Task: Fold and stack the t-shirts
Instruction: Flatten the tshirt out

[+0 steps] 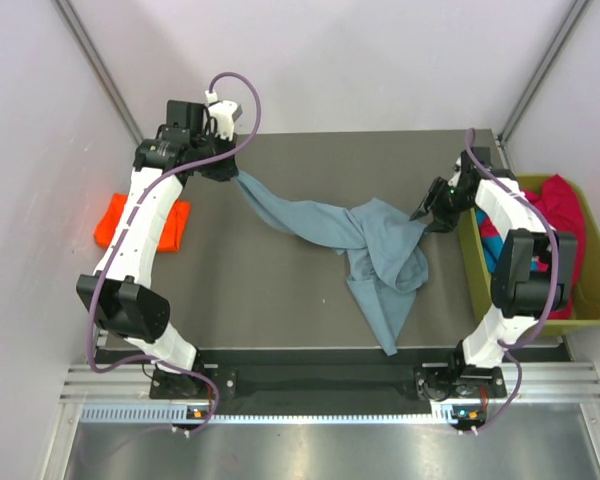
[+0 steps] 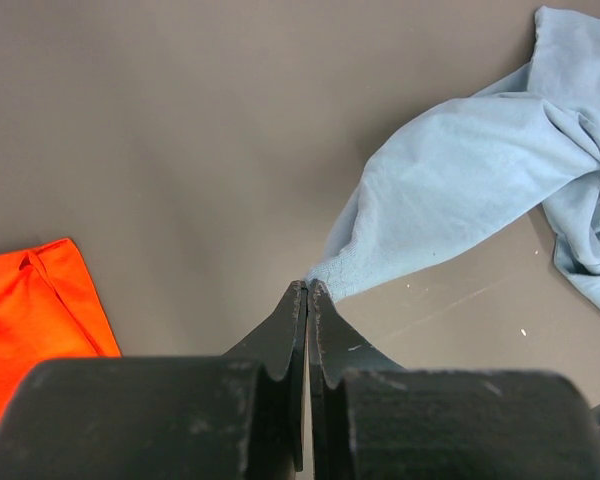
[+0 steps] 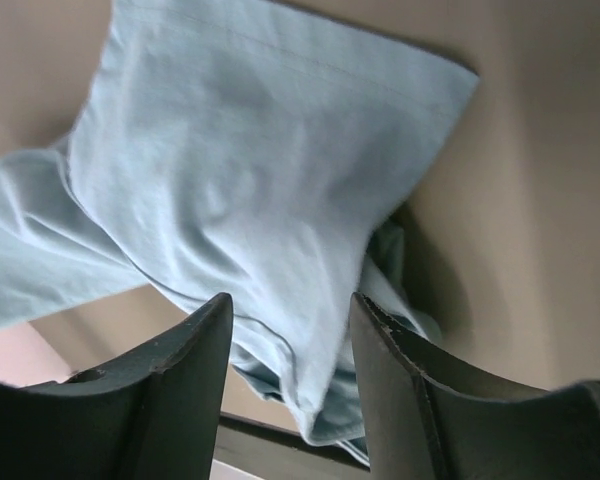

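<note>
Cloth is the difficulty in this step, so I would go slowly. My left gripper [image 2: 308, 287], in the upper left of the overhead view, has its fingers pressed together on one corner of the grey-blue shirt [image 1: 375, 250]. Only a small bit of the edge sits at the tips, so I judge this hold to be thin. From there the shirt runs as a twisted band across the middle of the table [image 1: 280, 310] to a bunched heap at centre right, with a tail pointing to the lower edge. My right gripper [image 3: 292, 300] hovers over the right side of that heap with its fingers spread; the cloth is under and between them, and nothing is pinched. I think the step is to take a second corner and stretch the shirt flat before folding. To do it well I would choose a single layer at a hem or sleeve, not the heap, close fully, then draw the two grippers apart gently so the left corner does not slip out. The orange shirt [image 1: 110, 220] lies at the left edge, partly under the left arm, and the pink shirt [image 1: 565, 200] is in the green bin [image 1: 592, 320] at the right.
</note>
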